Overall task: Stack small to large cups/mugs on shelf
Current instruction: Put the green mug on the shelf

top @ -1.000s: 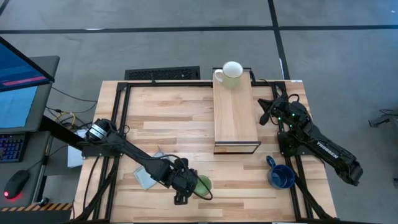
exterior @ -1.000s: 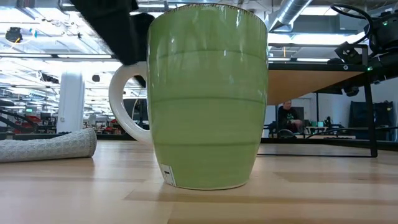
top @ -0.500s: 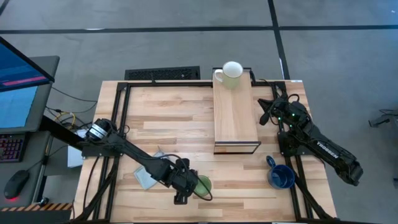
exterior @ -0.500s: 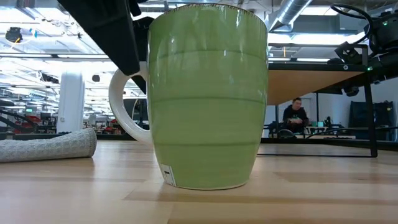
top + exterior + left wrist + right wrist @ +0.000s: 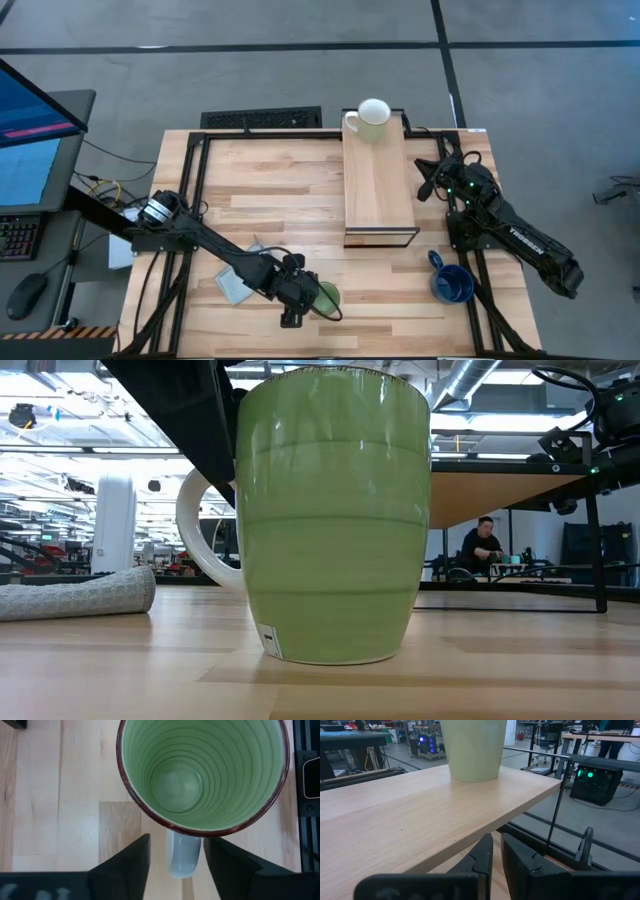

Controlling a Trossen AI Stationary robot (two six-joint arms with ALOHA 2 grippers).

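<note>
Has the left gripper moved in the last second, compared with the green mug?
Yes. In the low view the left gripper has shifted toward the green mug, now covering more of the handle. The mug itself stands where it was on the table.

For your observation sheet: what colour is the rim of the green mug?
Dark reddish-brown, ringing the green mug; best seen in the left wrist view.

This is a robotics lab or industrial workshop hall. The high view shows a slatted wooden bench (image 5: 270, 190) on a black metal frame standing on a bare grey concrete floor (image 5: 250, 70), with a lit monitor (image 5: 35, 120), a keyboard (image 5: 15, 238) and a mouse (image 5: 28, 293) at the left edge of the frame. The low view shows exposed ceiling ducts (image 5: 490, 385) at upper right, strip lights, and a person (image 5: 482, 550) seated at a distant desk at right.
</note>
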